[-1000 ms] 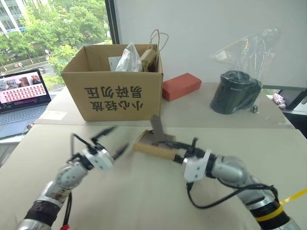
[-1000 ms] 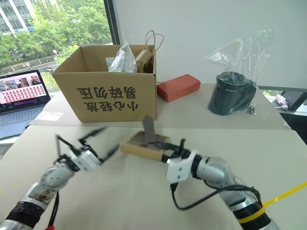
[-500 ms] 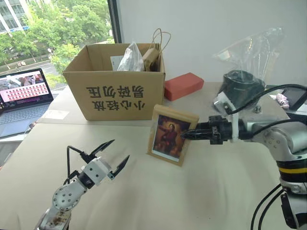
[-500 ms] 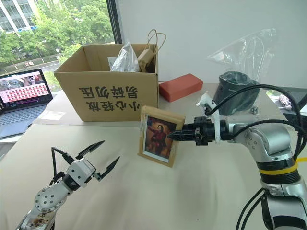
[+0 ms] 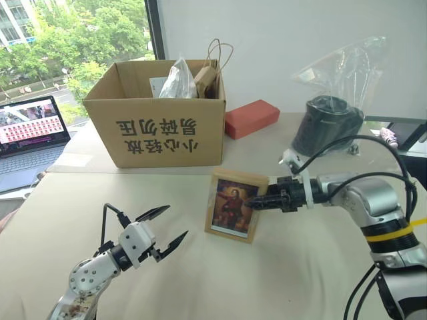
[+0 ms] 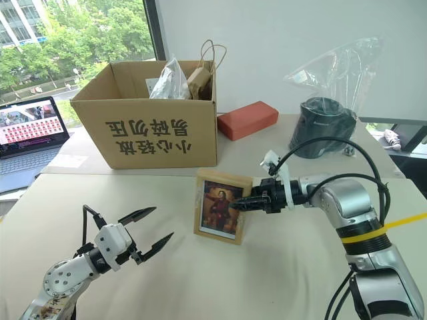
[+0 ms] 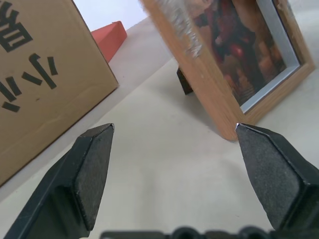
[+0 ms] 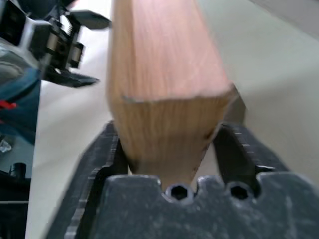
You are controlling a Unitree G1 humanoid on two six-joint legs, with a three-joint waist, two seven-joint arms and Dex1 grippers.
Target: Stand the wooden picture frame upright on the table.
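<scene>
Now the picture frame (image 5: 233,206) stands up on the tabletop (image 5: 280,267), its long side up and down, picture facing the robot. The right pincer (image 5: 255,202) reaches in sideways, one finger each side of the frame's right edge; I cannot tell if it pinches. The left pincer (image 5: 170,227) is spread wide, empty, near the frame's other side.

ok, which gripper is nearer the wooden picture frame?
Right. The right gripper is at the wooden picture frame, fingers either side of its edge. The left gripper hangs open beside the frame, apart from it.
</scene>
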